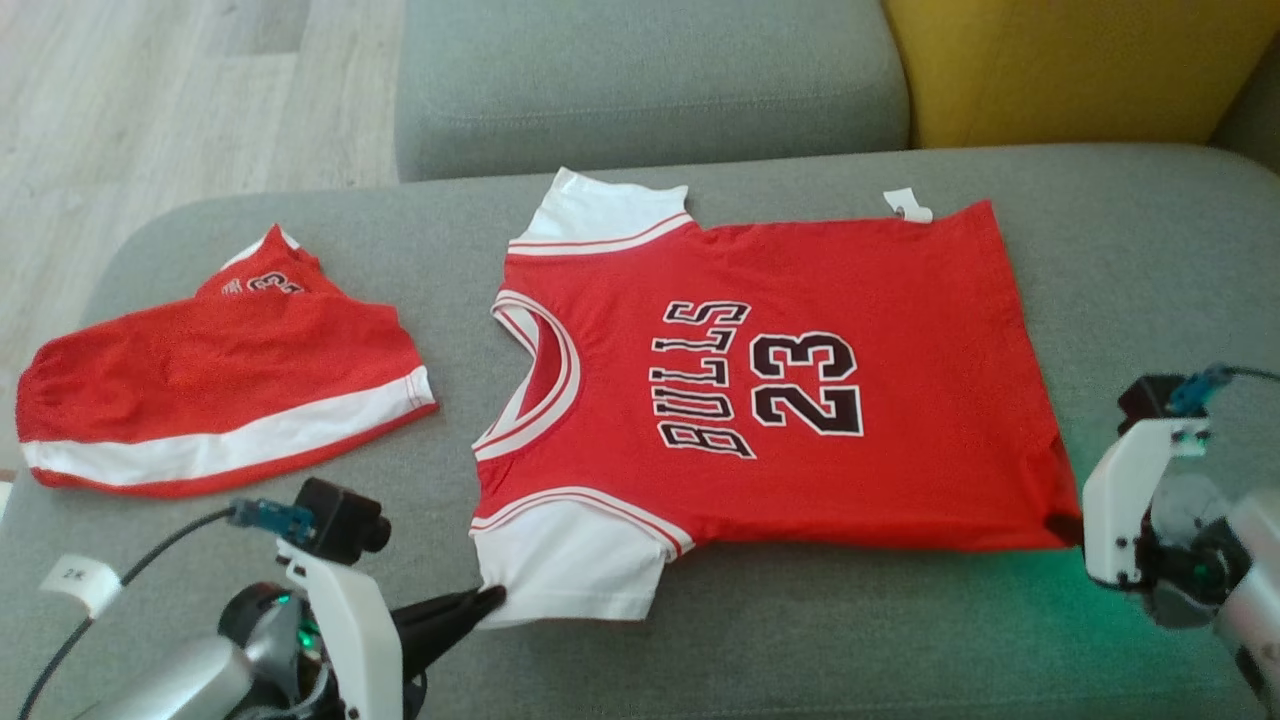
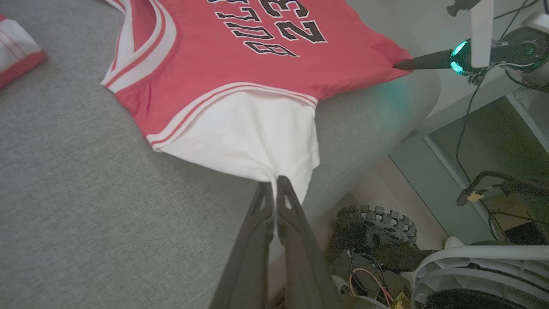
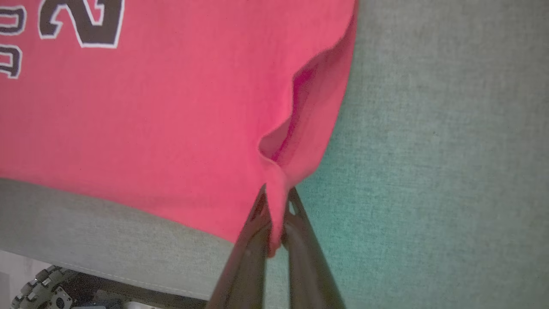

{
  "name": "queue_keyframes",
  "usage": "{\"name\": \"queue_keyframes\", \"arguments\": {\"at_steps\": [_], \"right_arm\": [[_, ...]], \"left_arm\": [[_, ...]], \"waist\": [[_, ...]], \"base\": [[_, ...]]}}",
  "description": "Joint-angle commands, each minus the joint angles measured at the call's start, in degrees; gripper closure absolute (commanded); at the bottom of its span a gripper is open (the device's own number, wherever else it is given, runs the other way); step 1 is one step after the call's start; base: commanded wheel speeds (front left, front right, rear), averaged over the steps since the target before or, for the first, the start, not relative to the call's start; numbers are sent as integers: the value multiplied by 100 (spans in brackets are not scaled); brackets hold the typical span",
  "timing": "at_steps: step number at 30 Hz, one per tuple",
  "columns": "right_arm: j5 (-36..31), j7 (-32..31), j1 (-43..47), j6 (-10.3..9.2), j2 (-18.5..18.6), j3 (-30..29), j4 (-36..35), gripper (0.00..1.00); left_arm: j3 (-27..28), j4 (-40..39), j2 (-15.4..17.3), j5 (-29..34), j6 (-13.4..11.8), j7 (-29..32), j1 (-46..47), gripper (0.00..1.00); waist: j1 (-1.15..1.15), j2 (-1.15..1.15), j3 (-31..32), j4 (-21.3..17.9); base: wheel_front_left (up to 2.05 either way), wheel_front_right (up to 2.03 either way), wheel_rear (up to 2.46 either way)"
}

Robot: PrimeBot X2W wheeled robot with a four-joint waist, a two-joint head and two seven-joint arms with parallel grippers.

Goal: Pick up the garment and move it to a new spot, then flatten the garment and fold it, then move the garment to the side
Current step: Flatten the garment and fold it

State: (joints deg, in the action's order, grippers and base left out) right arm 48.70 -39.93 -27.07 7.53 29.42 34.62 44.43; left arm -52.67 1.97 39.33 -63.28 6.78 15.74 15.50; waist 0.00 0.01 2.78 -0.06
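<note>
The garment [image 1: 780,380] is a red "BULLS 23" jersey with white sleeves, spread flat on the grey seat cushion [image 1: 1150,250], neck to the left. My left gripper [image 1: 495,597] is shut on the edge of the near white sleeve, whose cloth bunches at the fingertips in the left wrist view [image 2: 274,180]. My right gripper [image 1: 1075,528] is shut on the near corner of the red hem; the right wrist view has that corner pinched between the fingers [image 3: 276,193], with the hem [image 3: 309,107] gaping just above. The left wrist view also catches the right gripper [image 2: 396,65] at that corner.
Red shorts [image 1: 220,390] with a white stripe lie on the cushion to the left of the jersey. A grey back cushion [image 1: 650,80] and a yellow one [image 1: 1080,70] stand behind. Wooden floor [image 1: 150,100] is at the far left. The seat's near edge and my wheeled base [image 2: 377,219] are close below.
</note>
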Motion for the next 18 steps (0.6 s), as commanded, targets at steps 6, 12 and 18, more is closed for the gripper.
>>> {"name": "queue_keyframes", "arguments": {"at_steps": [6,12,18], "right_arm": [[-103,-28,-248,-4,179,-441,-388,100],[-307,-69,-455,-4,4,-717,-428,100],[-628,-152,-704,-4,-173,-985,-377,100]], "left_arm": [[461,-169,272,178,-102,-23,696,100],[549,-43,223,302,-61,-49,1093,100],[554,191,116,390,9,-48,1564,100]], "waist": [[0,-1,-245,-16],[0,-1,-507,-39],[0,-1,-790,-42]], "base": [[0,0,0],[0,0,0],[0,0,0]]}}
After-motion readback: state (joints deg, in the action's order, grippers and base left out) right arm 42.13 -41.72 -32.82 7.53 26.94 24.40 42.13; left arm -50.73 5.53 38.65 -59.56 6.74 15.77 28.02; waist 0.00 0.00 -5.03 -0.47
